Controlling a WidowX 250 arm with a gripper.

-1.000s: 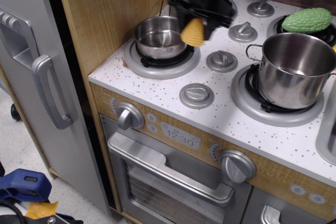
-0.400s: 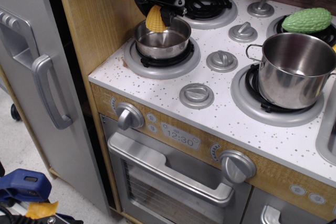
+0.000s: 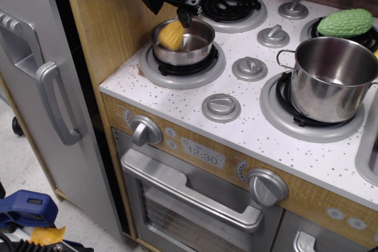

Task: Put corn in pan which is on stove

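Note:
The yellow ribbed corn [image 3: 170, 36] lies in the left part of the small steel pan [image 3: 196, 47], free of the fingers. The pan stands on the front left burner of the white speckled stove [image 3: 177, 103]. My black gripper [image 3: 169, 9] hangs just above the pan's back left rim with its jaws apart and nothing between them. One fingertip [image 3: 188, 15] is just above and right of the corn.
A taller steel pot [image 3: 331, 78] stands on the front right burner, with a green bumpy toy vegetable [image 3: 346, 22] behind it. Silver knobs [image 3: 250, 68] sit between the burners. A wooden wall [image 3: 115, 16] rises close on the pan's left. A grey door [image 3: 41, 104] stands further left.
The gripper carried the corn left from the middle of the stove to over the pan. It has since let go, and the corn has dropped into the pan.

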